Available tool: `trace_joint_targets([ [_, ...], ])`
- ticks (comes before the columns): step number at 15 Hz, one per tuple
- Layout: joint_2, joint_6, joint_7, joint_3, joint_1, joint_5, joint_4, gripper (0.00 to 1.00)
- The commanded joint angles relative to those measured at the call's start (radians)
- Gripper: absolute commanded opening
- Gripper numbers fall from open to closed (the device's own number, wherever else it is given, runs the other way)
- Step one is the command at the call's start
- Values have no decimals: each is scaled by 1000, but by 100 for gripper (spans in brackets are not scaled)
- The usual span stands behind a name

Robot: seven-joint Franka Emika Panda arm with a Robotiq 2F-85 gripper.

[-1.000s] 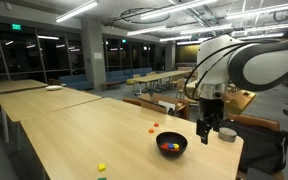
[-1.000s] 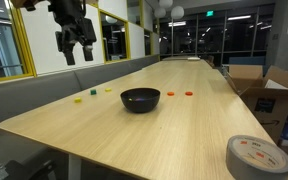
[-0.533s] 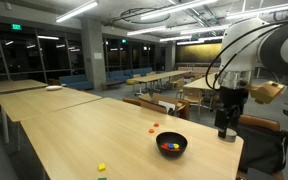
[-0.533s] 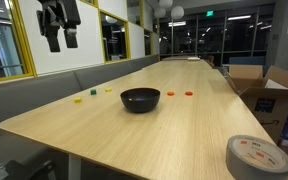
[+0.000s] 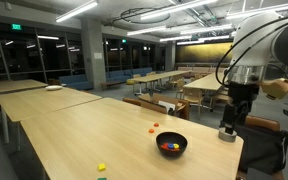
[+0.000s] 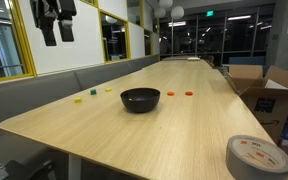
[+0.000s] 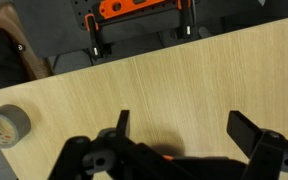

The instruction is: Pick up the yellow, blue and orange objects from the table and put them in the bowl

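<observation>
Bowl (image 5: 171,153): holds some pieces.
Jaws: spread, empty, raised clear of counter (image 6: 184,130).
Risk: tiny orange pieces (image 6: 187,94) may slip a wide pinch.

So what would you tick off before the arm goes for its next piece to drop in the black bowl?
1. Jaws open and empty: ok, the wrist view shows them spread with nothing between.
2. Bowl upright on the table: ok.
3. Blue piece in the bowl: ok, as far as the picture shows.
4. Yellow piece in the bowl: ok, another lies on the table far from it.
5. Orange pieces in the bowl: not ok, two lie on the table near it.
6. Jaws over a piece: not ok, the wrist view shows bare wood and a tape roll.
</observation>
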Motion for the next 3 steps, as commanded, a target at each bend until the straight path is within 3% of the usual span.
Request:
trace_joint_targets([
  [1, -2, -3, -22, 23, -31, 20, 2, 100],
  [3, -2, -3, -22, 23, -31, 20, 2, 100],
])
